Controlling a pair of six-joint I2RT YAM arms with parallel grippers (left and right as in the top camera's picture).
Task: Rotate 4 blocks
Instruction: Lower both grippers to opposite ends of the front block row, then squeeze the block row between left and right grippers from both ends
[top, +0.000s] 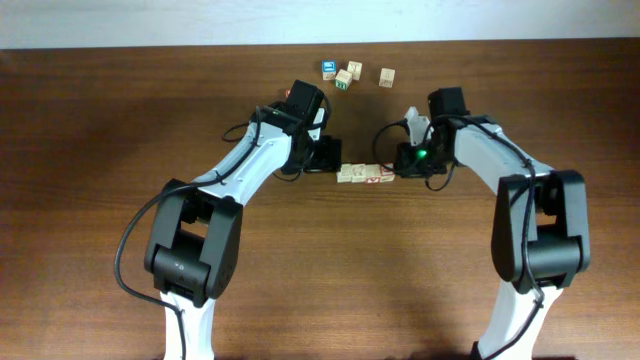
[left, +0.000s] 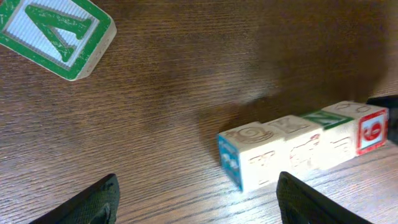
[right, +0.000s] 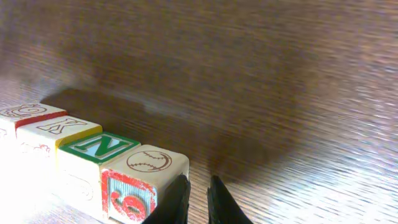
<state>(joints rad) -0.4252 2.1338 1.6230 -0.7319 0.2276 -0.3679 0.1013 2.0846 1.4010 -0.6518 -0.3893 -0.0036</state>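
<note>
Blocks (top: 363, 175), four pale wooden cubes, lie in one straight row, side against side, near the middle of the table (top: 100, 120). The row runs left to right between the two claws.

Left claw (left: 198, 190) is low at the row's left end with its jaws wide apart and nothing between them. In the left wrist view the nearest block, blue on its end face, lies just ahead of the gap, nearer the right finger (left: 305, 199), clear of both fingers.

Right claw (right: 199, 186) is at the row's other end, its jaws drawn almost together on nothing. The end block, with a baseball on top and a red face, lies just beside its left fingertip; I cannot tell if they touch.

A green A cube (left: 56, 34) lies well apart from the row. A blue-topped cube (top: 328, 68) sits among loose cubes at the far edge.
</note>
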